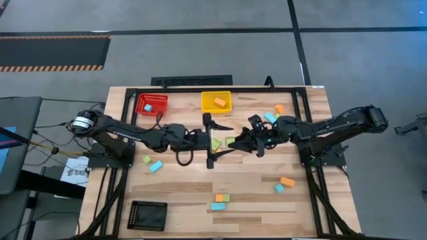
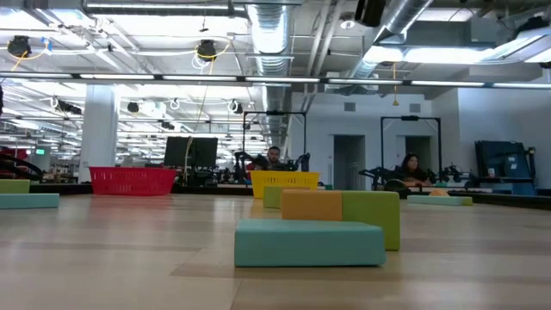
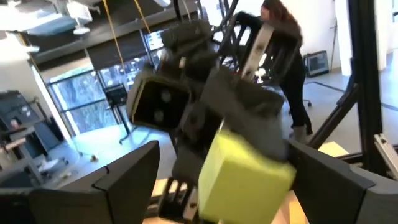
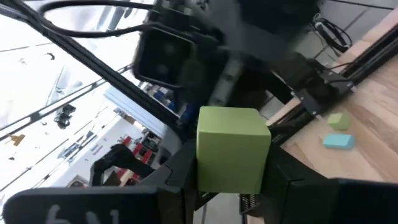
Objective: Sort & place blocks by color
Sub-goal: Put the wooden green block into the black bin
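My right gripper (image 1: pixel 235 141) is at the table's middle, raised and shut on a light green block (image 4: pixel 230 155). My left gripper (image 1: pixel 231 139) faces it from the left, open wide. Its fingers (image 3: pixel 124 180) stand on either side of that block (image 3: pixel 242 174), apart from it. A second green block (image 1: pixel 215 143) lies on the table under the left gripper. Other blocks lie flat on the wood: green (image 1: pixel 147 160) and blue (image 1: pixel 155 167) to the left, blue (image 1: pixel 270 117) and orange (image 1: pixel 279 109) far right, orange (image 1: pixel 287 181) and blue (image 1: pixel 279 189) near right. My right gripper pinches the green block by two opposite side faces (image 4: pixel 205 168) between its two fingers (image 4: pixel 174 180). The fingers come level from the table's right. The block is lifted clear of the table and juts out toward the left gripper.
A red bin (image 1: pixel 152 103) holding a blue block and a yellow bin (image 1: pixel 216 101) holding an orange block stand at the far edge. A black tray (image 1: pixel 147 215) sits near left. Orange, green and blue blocks (image 2: pixel 310 226) cluster near the front edge. People are in the room beyond.
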### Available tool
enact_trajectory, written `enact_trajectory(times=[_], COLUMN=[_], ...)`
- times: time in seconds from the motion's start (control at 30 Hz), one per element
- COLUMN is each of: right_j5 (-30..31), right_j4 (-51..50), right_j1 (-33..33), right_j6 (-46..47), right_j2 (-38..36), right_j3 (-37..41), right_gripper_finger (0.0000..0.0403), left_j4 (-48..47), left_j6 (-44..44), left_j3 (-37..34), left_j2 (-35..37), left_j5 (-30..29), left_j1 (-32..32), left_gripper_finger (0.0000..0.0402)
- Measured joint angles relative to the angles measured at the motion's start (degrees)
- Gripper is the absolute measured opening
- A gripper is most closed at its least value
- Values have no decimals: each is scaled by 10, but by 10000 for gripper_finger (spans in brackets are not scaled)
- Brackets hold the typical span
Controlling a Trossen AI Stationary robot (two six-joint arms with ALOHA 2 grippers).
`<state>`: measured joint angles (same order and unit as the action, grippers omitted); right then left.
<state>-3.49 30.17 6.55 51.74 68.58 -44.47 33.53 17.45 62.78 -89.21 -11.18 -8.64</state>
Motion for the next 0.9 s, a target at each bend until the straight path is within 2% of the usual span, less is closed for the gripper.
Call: enact_trajectory(times=[0.3, 0.4, 0.5, 0.77, 0.9], right_j5=[4, 4, 4, -2, -2], right_j4=[1, 3, 2, 2, 1], right_j1=[-5, -7, -9, -14, -14], right_j6=[8, 11, 13, 24, 27], right_j2=[0, 0, 0, -1, 0], right_j3=[0, 0, 0, 0, 0], right_gripper_finger=[127, 127, 127, 129, 153], left_j4=[-48, -56, -53, -55, -56], left_j6=[8, 14, 18, 54, 57], left_j3=[0, 0, 0, 0, 0], left_j2=[11, 11, 11, 11, 11], left_j5=[6, 4, 6, 12, 15], left_j1=[0, -1, -1, 0, 0], left_gripper_finger=[320, 305, 264, 117, 115])
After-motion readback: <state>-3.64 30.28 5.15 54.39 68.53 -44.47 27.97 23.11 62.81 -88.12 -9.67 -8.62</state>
